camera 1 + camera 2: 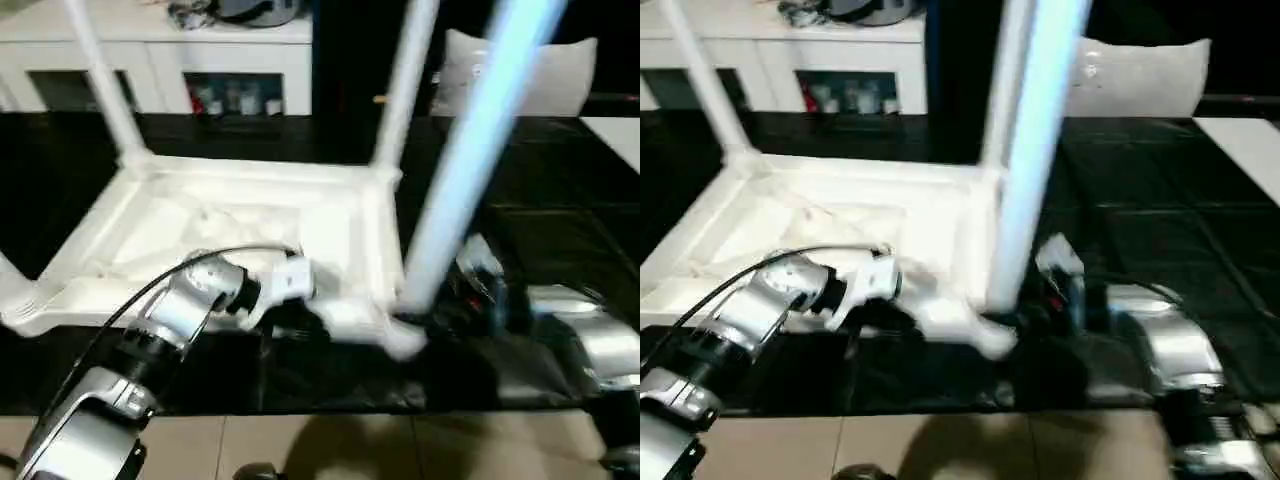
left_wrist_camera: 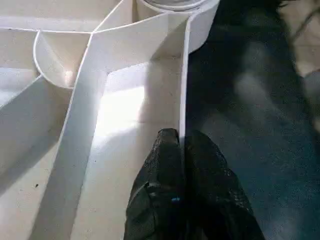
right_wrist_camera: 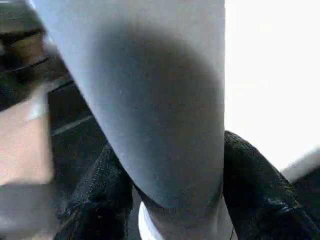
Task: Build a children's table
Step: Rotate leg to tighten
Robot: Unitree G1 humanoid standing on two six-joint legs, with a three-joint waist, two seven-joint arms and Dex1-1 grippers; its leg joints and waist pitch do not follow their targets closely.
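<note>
Evidently the fourth leg (image 1: 470, 160) is being seated into the near-right corner socket (image 1: 400, 335) of the upturned tabletop (image 1: 230, 230) on the desk (image 1: 560, 200), gripped low by the right fingers (image 3: 260, 185), while the rim beside that socket is pinched by the left fingers (image 2: 165, 165); a firm downward push is judged next.

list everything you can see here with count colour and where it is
table top: 1, white, upside down on the work table, ribbed underside up
legs in far sockets: 2, white, standing up from the far corners
leg at near left corner: 1, white, partly visible at the picture's edge
leg at near right corner: 1, white, tilted, lower end at the corner socket
work table: 1, black, under everything
cabinet: 1, white with glass doors, behind the table
cushion-like thing: 1, white, far right
floor: beige tiles, nearest edge
left tool: 1, black, shut on the table top's near rim
right tool: 1, black, fingers either side of the tilted leg
</note>
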